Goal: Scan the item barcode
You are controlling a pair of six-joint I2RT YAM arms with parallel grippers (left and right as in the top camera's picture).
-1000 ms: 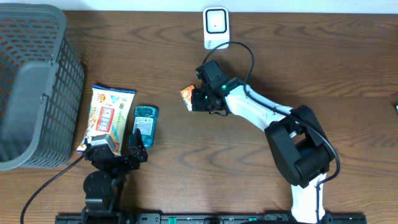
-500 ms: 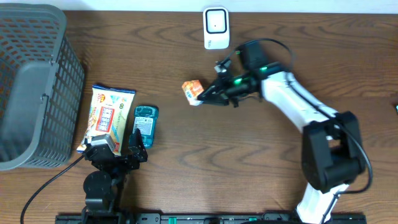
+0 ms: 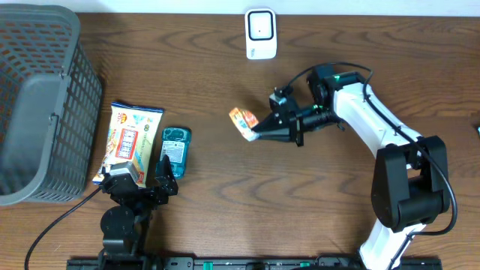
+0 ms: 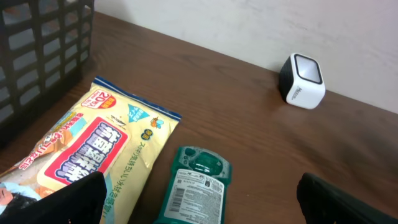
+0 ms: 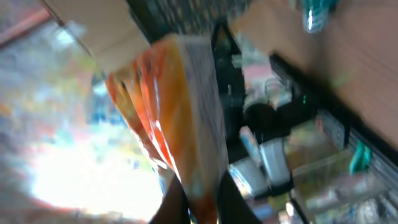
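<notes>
- A grey plastic mesh basket [image 3: 84, 79] sits at the far left of my overhead view. On the left wrist camera only its dark grid wall [image 4: 37, 43] shows.
- A flat yellow packet with a red label panel [image 3: 129, 141] lies face up just beside the basket, on its right. The wrist camera shows it lengthwise [image 4: 93, 149], with its near end cut off by the frame.
- A teal-green plastic bottle with a white printed label [image 3: 175, 150] lies just right of the yellow packet. From the wrist view [image 4: 196, 186] I cannot tell whether the two touch.
- A dark brown wood-grain table [image 3: 195, 217] carries all of these.
- A pale wall [image 4: 217, 25] runs behind the table's far edge.
</notes>
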